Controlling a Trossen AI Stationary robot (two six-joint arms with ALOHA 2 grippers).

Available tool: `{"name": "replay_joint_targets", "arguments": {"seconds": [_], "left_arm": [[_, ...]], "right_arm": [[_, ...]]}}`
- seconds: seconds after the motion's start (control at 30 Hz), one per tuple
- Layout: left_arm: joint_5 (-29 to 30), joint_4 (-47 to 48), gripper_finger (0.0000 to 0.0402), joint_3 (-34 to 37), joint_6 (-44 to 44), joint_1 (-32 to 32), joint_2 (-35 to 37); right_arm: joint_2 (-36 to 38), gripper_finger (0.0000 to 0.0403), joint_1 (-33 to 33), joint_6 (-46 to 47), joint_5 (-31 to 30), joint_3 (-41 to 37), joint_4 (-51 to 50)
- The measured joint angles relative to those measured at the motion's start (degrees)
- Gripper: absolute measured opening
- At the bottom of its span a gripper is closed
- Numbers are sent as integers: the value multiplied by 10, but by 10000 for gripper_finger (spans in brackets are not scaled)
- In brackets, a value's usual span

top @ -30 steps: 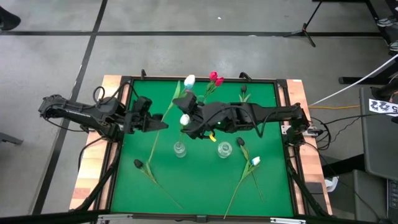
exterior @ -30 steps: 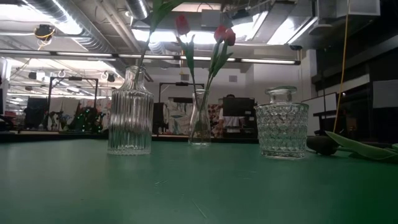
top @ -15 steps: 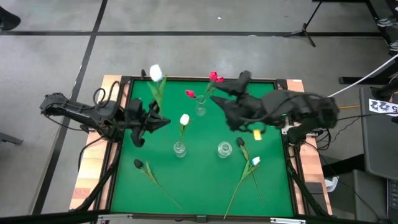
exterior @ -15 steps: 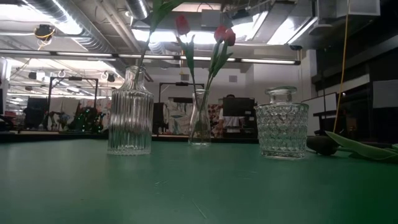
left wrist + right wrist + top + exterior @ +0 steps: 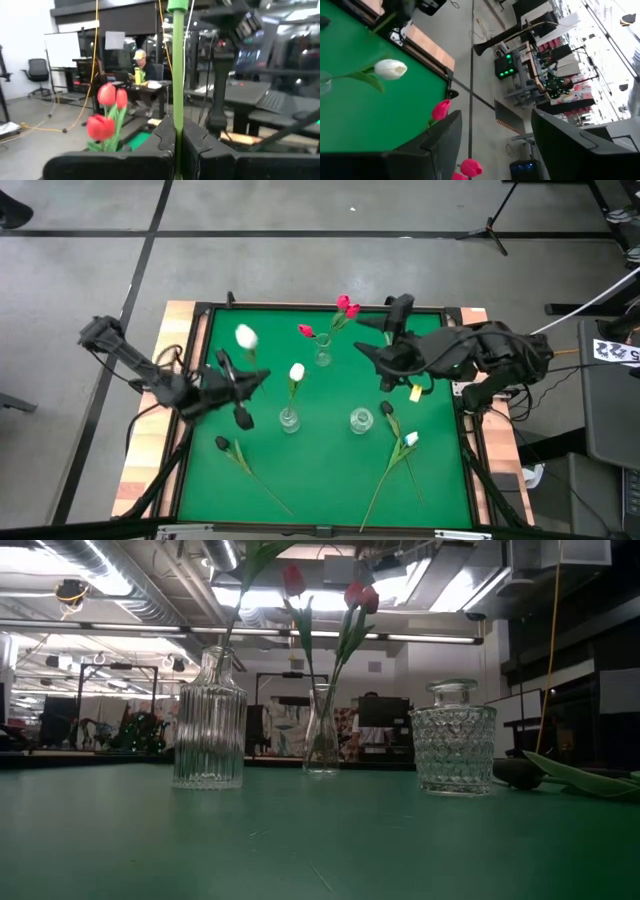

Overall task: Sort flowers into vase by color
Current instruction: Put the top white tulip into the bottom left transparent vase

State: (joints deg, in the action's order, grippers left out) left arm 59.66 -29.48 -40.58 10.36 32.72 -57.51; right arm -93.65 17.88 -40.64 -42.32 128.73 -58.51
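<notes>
- The left gripper (image 5: 243, 385) is over the left part of the green table (image 5: 320, 470). Its jaws are closed on the green stem (image 5: 176, 75) of a white tulip (image 5: 246, 337), which it holds off the table; the head is blurred in the high view.
- A near-black tulip (image 5: 222, 444) lies flat on the table near the front left, its stem running toward the front edge.
- A ribbed glass vase (image 5: 209, 720) stands left of centre and holds one white tulip (image 5: 297, 372). In the low view only the stem of that flower shows above the neck.
- A slim glass vase (image 5: 321, 730) stands toward the back of the table and holds three red tulips (image 5: 346, 306). One red head (image 5: 306, 331) leans to the left of the other two.
- A squat cut-glass vase (image 5: 454, 736) stands right of centre. No flower is seen in it.
- A near-black tulip (image 5: 386, 409) and a white tulip (image 5: 410, 439) lie flat on the table just beside each other, right of the cut-glass vase, with stems pointing toward the front edge.
- Another near-black tulip (image 5: 391, 323) lies near the back right of the table, partly hidden by the arm.
- The right gripper (image 5: 400, 307) is raised over the back right of the table. Its jaws stand apart and hold nothing.
- In the left wrist view, a person (image 5: 140, 67) sits at a desk in the room beyond the table.
</notes>
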Motion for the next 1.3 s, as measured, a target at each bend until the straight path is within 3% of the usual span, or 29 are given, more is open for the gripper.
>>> {"name": "replay_joint_targets", "arguments": {"seconds": [0.17, 0.3, 0.43, 0.63, 1.0, 1.3], "left_arm": [[42, 1, 0, 0, -77, 3, -78], [28, -48, 0, 2, -109, 3, -128], [-55, -169, 0, 39, -84, 3, -138], [-91, -388, 0, 118, 9, 2, -137], [-104, -399, 0, 132, 32, -39, -181], [-87, -431, 0, 132, 14, -32, -241]], "right_arm": [[13, 237, 11, 0, 7, 0, -26], [26, 237, 20, 6, 9, 0, -46], [38, 237, 31, 29, 12, 0, -65], [40, 237, 42, 56, 13, 0, -95], [37, 237, 42, 59, -8, 0, -91], [37, 237, 42, 63, -13, 0, -91]]}}
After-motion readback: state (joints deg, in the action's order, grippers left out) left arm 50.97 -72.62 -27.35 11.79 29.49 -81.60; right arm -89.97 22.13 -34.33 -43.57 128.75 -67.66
